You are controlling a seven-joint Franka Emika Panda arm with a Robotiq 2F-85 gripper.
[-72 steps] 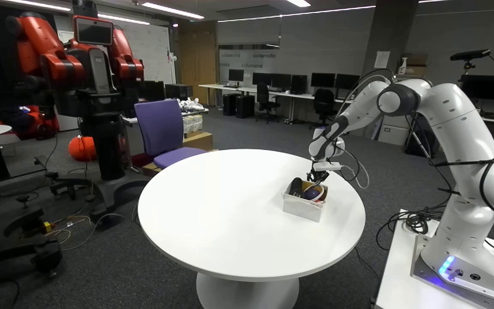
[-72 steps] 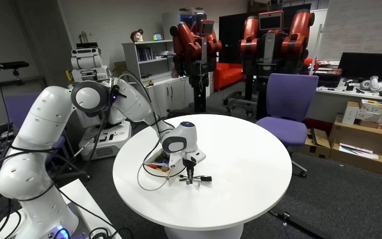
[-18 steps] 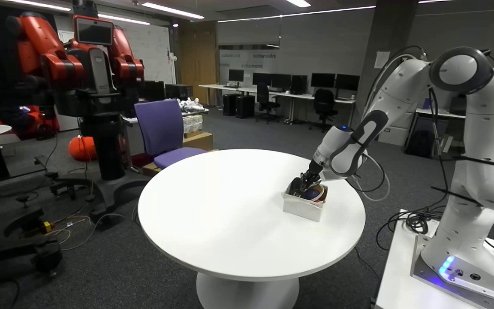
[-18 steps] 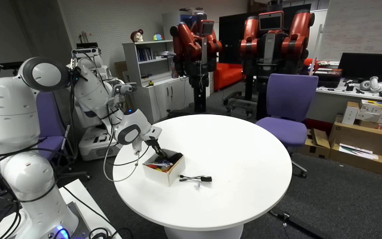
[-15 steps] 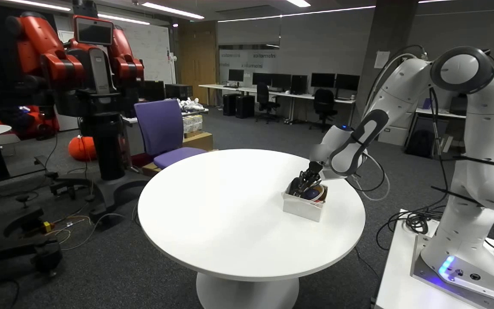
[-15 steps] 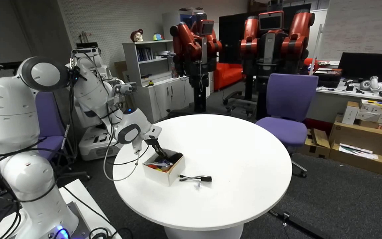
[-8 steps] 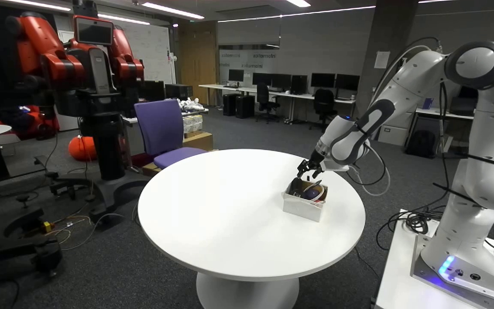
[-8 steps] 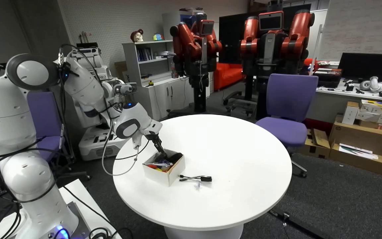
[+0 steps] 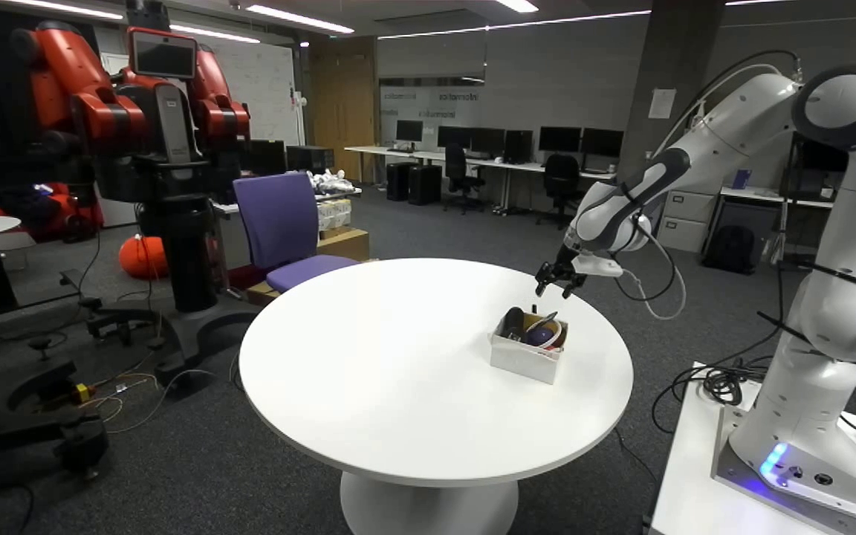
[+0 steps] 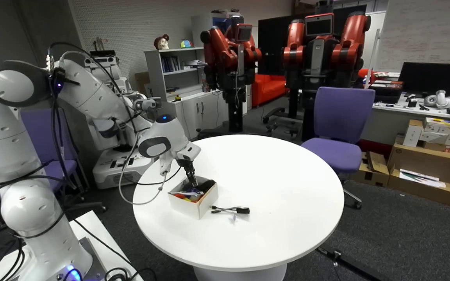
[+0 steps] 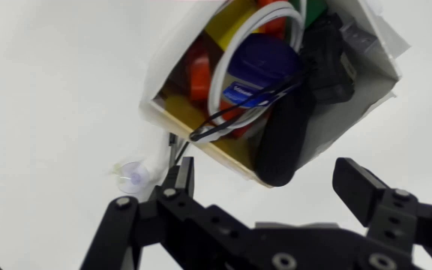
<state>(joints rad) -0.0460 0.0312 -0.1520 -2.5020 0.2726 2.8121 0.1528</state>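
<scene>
My gripper point(image 11: 264, 168) stands open with nothing between its fingers point(image 11: 354, 187). It hangs above the white box point(image 9: 523, 360) and a little past its rim in an exterior view. In an exterior view my gripper point(image 10: 193, 183) overlaps the back of the box point(image 10: 186, 207). The wrist view looks into the box point(image 11: 373, 78). It holds a purple jar point(image 11: 264, 56), a white cable loop point(image 11: 216, 82), a black oblong object point(image 11: 281, 138), a black device point(image 11: 328, 67) and red and yellow pieces. A thin black cord point(image 11: 234, 108) reaches the near rim.
The box stands on a round white table point(image 9: 398, 386). Beside it lie short leads with a black plug point(image 10: 243, 210) and a clear suction cup point(image 11: 135, 178). Purple chair point(image 10: 338, 152) and red robots point(image 10: 318, 50) stand beyond the table.
Several seconds ago my gripper was low over the table beside the box. A second ago its fingers were down in the box. Since then it has opened, risen and drawn back.
</scene>
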